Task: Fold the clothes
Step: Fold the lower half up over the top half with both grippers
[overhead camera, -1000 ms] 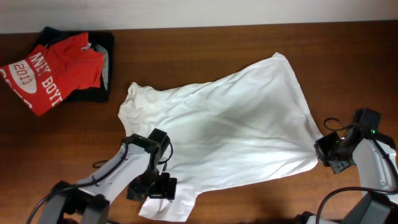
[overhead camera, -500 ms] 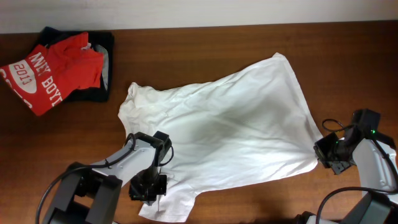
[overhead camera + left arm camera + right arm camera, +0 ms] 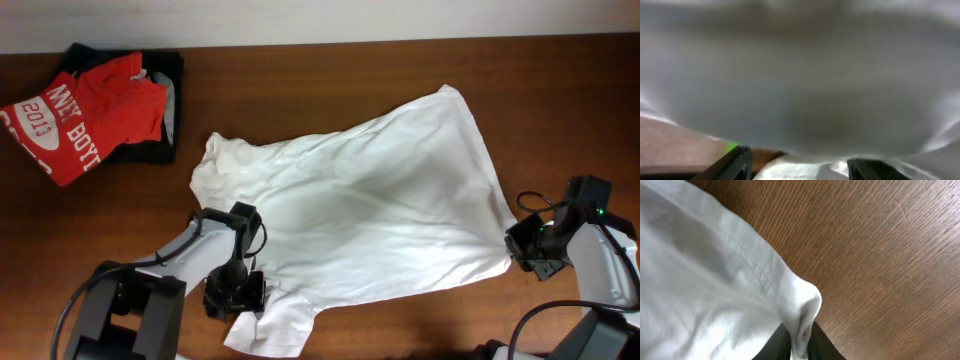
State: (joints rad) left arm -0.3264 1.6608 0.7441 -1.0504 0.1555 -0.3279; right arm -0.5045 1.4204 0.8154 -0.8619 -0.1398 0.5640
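The right gripper (image 3: 801,339) was clamped on a hem corner of the white T-shirt (image 3: 380,210); the left gripper (image 3: 236,296) stood with jaws apart at the near sleeve. The shirt lay spread on the table (image 3: 320,80), long axis crosswise, collar pointing left, hem right.

Thin, matt white cloth T-shirt (image 3: 380,200) lies on a smooth, grained wooden table (image 3: 330,70).

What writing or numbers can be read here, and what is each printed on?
"2013": red numerals on a white oval on the red shirt.
"NEY BOY": white arched letters beside it on the same shirt, cut off by folds, so the reading is uncertain.
The white T-shirt: no readable text. A green speck in the left wrist view is too blurred to read.
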